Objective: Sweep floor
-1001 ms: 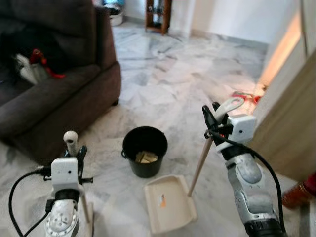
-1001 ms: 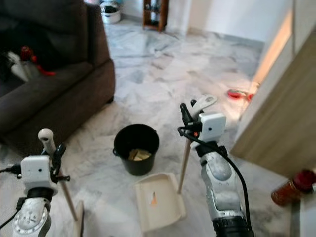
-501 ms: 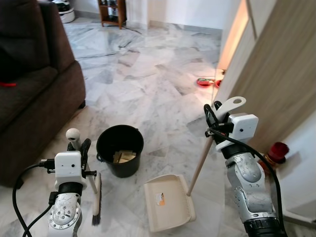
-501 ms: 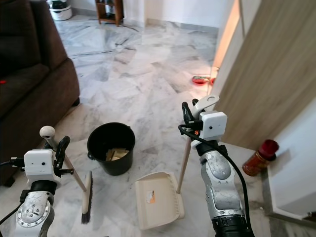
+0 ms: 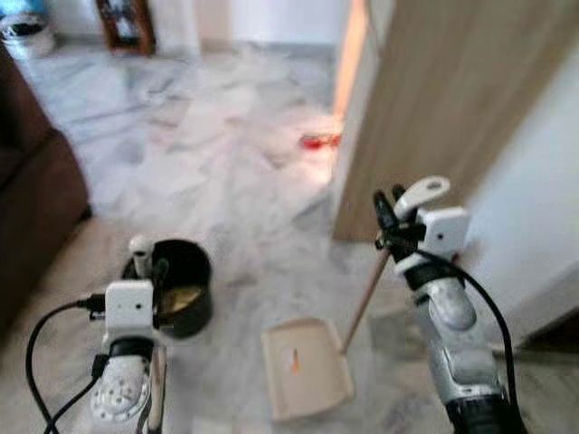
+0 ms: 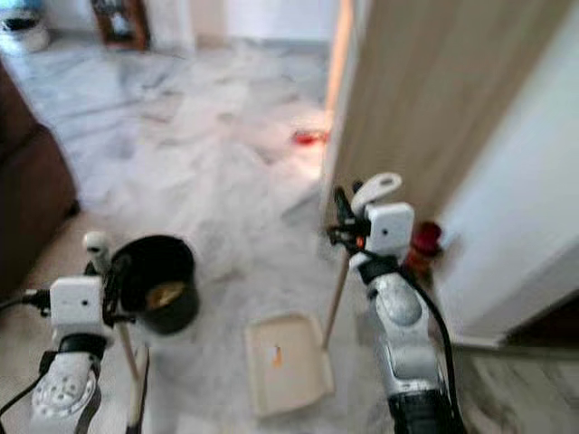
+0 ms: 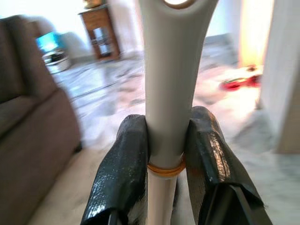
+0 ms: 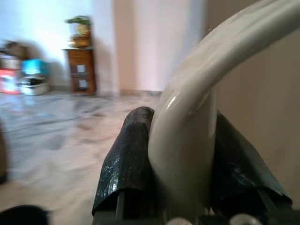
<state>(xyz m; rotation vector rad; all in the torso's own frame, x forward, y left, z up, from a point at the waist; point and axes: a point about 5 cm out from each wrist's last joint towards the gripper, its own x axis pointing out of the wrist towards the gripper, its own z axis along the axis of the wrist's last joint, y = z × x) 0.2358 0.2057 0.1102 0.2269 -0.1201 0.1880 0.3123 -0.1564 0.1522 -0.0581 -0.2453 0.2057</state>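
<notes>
Hands clamped: left hand (image 7: pixel 164 164) on broom handle (image 7: pixel 171 84), right hand (image 8: pixel 187 154) on dustpan handle (image 8: pixel 197 108).

One bucket (image 5: pixel 181 291), one dustpan (image 5: pixel 306 369), one broom (image 7: pixel 171 93)

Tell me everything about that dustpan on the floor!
The dustpan is cream-coloured and looks like plastic: a shallow tray with raised sides, lying flat on the grey marble floor. There is a small orange mark inside it. A thin wooden stick slants up from the middle of its right side to a pale curved grip with a hole in it. The right tool is shut on that grip. The black bucket stands apart, off to the robot's left.
</notes>
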